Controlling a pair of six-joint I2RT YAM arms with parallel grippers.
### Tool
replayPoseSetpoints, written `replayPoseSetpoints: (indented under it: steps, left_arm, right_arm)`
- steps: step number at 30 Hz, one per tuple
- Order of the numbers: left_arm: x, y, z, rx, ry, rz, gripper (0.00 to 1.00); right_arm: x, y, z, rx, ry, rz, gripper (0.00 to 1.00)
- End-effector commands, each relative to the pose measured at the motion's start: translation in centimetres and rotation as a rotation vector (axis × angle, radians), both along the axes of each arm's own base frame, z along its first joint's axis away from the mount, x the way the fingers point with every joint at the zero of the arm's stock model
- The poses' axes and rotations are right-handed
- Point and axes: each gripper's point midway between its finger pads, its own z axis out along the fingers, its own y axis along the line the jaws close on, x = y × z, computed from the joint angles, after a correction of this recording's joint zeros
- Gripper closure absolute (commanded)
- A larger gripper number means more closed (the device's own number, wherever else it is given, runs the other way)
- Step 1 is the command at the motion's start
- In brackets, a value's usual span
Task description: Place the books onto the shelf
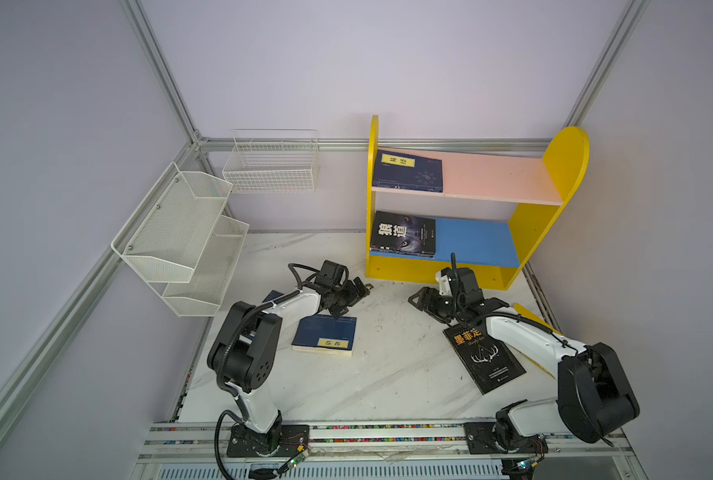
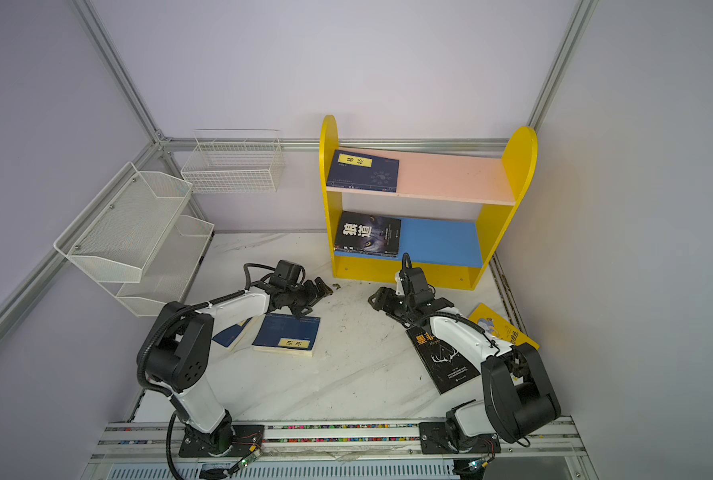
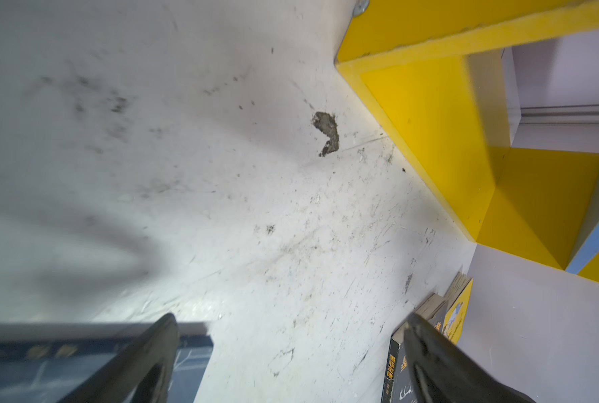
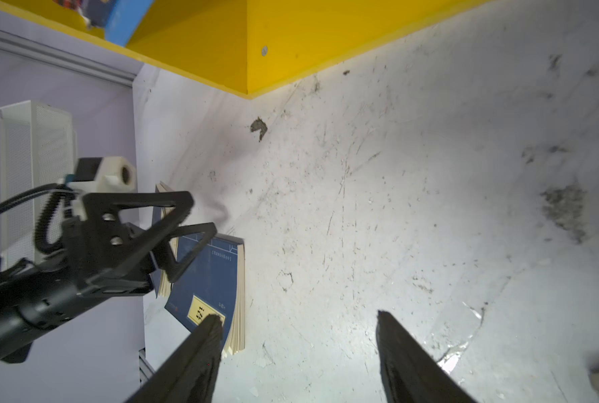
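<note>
Facing off just short of the shelf (image 1: 529, 232): left tool (image 1: 363, 289) and right tool (image 1: 413, 300), jaws of each spread wide, nothing between them. Ahead and above, already shelved: one navy copy (image 1: 406, 170) on the pink board (image 1: 491, 174), one black copy (image 1: 402, 235) on the blue board (image 1: 475, 243). Waiting on the bench (image 1: 388, 374): navy book (image 1: 325, 334) just behind the left tool, second navy book (image 2: 230, 336) under that arm, black book (image 1: 483, 357) behind the right tool, yellow book (image 2: 500, 328) beyond it (largely hidden by the arm). Probable step in hand: choosing a pick. Best done by dropping over a free edge, pinching near the spine to keep pages shut, lifting level, then sliding flat onto bare board.
</note>
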Motion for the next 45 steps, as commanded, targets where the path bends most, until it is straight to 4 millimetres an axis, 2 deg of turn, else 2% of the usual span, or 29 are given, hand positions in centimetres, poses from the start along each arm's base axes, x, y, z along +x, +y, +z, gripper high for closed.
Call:
replayPoseSetpoints:
  steps: [1, 4, 7, 8, 9, 10, 12, 13, 18, 22, 26, 29, 31, 34, 36, 38, 39, 41, 45]
  left_arm:
    - [-1.3, 4.8, 2.3, 0.168, -0.035, 0.057, 0.01]
    - [-3.3, 9.2, 2.5, 0.324, 0.0, 0.093, 0.0]
    - [-5.7, 14.3, 1.8, 0.44, 0.051, 0.208, 0.0]
    - [-6.4, 15.6, 1.3, 0.473, 0.073, 0.223, 0.0]
    - [-6.9, 16.5, 1.9, 0.486, 0.06, 0.237, 0.0]
    - [-7.3, 16.8, 1.6, 0.486, 0.072, 0.236, 0.0]
    - [-7.9, 16.9, 0.7, 0.489, 0.096, 0.219, 0.0]
    - [-8.2, 16.9, 0.2, 0.491, 0.109, 0.215, 0.0]
    - [-10.0, 17.5, -2.4, 0.485, 0.137, 0.256, 0.0]
    - [-10.8, 17.5, -4.1, 0.465, 0.146, 0.265, 0.0]
    - [-11.1, 16.0, -5.8, 0.397, 0.161, 0.237, 0.0]
    - [-10.9, 13.5, -5.5, 0.339, 0.13, 0.193, 0.0]
    - [-10.6, 10.4, -4.6, 0.278, 0.098, 0.135, 0.0]
    - [-9.8, 3.2, -2.3, 0.175, 0.027, -0.029, 0.0]
    - [-9.2, -1.8, -0.1, 0.189, -0.04, -0.2, 0.0]
    - [-8.8, -4.4, 2.2, 0.21, -0.074, -0.289, 0.0]
    - [-8.7, -5.1, 2.9, 0.198, -0.08, -0.309, 0.0]
    - [-8.8, -5.2, 3.9, 0.181, -0.097, -0.305, 0.0]
    - [-8.7, -2.4, 5.1, 0.241, -0.146, -0.258, 0.0]
  right_arm:
    - [-1.4, 1.0, -0.1, 0.001, 0.016, 0.089, 0.27]
    - [-1.5, 1.0, -0.3, -0.021, 0.006, 0.113, 0.27]
    - [-1.1, 1.3, -0.7, -0.024, 0.002, 0.125, 0.26]
    - [-1.0, 1.5, -0.8, -0.021, 0.003, 0.132, 0.26]
    - [-0.8, 1.8, -0.9, -0.016, 0.003, 0.144, 0.26]
    - [-0.7, 2.1, -0.9, -0.012, 0.001, 0.154, 0.24]
    - [-0.2, 2.4, -1.0, -0.023, -0.003, 0.164, 0.14]
    - [0.1, 2.5, -1.1, -0.032, -0.005, 0.166, 0.12]
    - [1.4, 2.8, -0.6, -0.046, -0.043, 0.158, 0.03]
    - [1.9, 3.4, -0.4, -0.031, -0.052, 0.171, 0.03]
    - [2.0, 3.4, -0.3, -0.043, -0.058, 0.188, 0.03]
    - [1.6, 3.3, -0.3, -0.051, -0.06, 0.199, 0.03]
    - [1.6, 3.3, 0.0, -0.047, -0.067, 0.2, 0.03]
    - [2.1, 3.0, 0.7, -0.059, -0.089, 0.177, 0.03]
    - [2.6, 2.5, 1.2, -0.07, -0.104, 0.148, 0.03]
    - [3.2, 1.8, 1.6, -0.075, -0.11, 0.117, 0.03]
    - [3.5, 1.5, 1.8, -0.073, -0.11, 0.107, 0.03]
    - [3.9, 1.1, 1.9, -0.079, -0.108, 0.09, 0.03]
    - [4.1, 1.3, 1.2, -0.067, -0.059, 0.071, 0.03]
